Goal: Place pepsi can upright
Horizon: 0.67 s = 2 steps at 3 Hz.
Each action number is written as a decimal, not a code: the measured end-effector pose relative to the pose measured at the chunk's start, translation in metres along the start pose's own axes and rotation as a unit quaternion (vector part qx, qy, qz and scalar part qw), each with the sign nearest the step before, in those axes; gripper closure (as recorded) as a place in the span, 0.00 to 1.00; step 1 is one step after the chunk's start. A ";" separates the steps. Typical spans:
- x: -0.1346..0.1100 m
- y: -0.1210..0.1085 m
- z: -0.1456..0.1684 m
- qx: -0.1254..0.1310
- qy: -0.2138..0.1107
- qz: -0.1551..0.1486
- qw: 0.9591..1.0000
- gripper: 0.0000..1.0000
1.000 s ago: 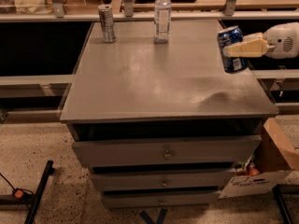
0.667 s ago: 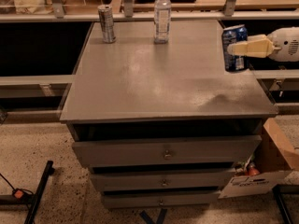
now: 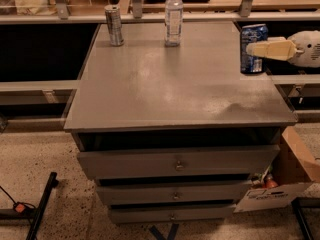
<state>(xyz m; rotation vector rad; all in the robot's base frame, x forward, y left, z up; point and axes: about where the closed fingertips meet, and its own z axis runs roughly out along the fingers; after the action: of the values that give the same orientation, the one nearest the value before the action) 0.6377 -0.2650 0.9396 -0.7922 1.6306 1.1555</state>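
The pepsi can [image 3: 253, 34], blue with white markings, stands upright at the far right edge of the grey table top [image 3: 165, 91]. I cannot tell whether its bottom touches the surface. My gripper [image 3: 253, 50] reaches in from the right. Its cream fingers [image 3: 272, 49] are shut around the can's middle. The white wrist [image 3: 310, 48] is at the frame's right edge.
A slim silver-grey can [image 3: 114, 25] and a clear water bottle [image 3: 173, 15] stand at the back of the table. Below are three drawers [image 3: 176, 162]. A cardboard box [image 3: 295, 171] sits on the floor at the right, black stand legs [image 3: 41, 208] at the left.
The gripper has turned the pepsi can from tilted to upright and shifted it slightly right and higher, near the table's right edge.
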 end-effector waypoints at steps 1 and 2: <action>-0.003 0.001 -0.003 -0.009 -0.014 0.006 1.000 1.00; -0.003 0.001 -0.003 -0.009 -0.014 0.006 1.000 1.00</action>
<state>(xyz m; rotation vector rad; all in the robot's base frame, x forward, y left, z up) 0.6373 -0.2673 0.9426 -0.7763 1.6057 1.1854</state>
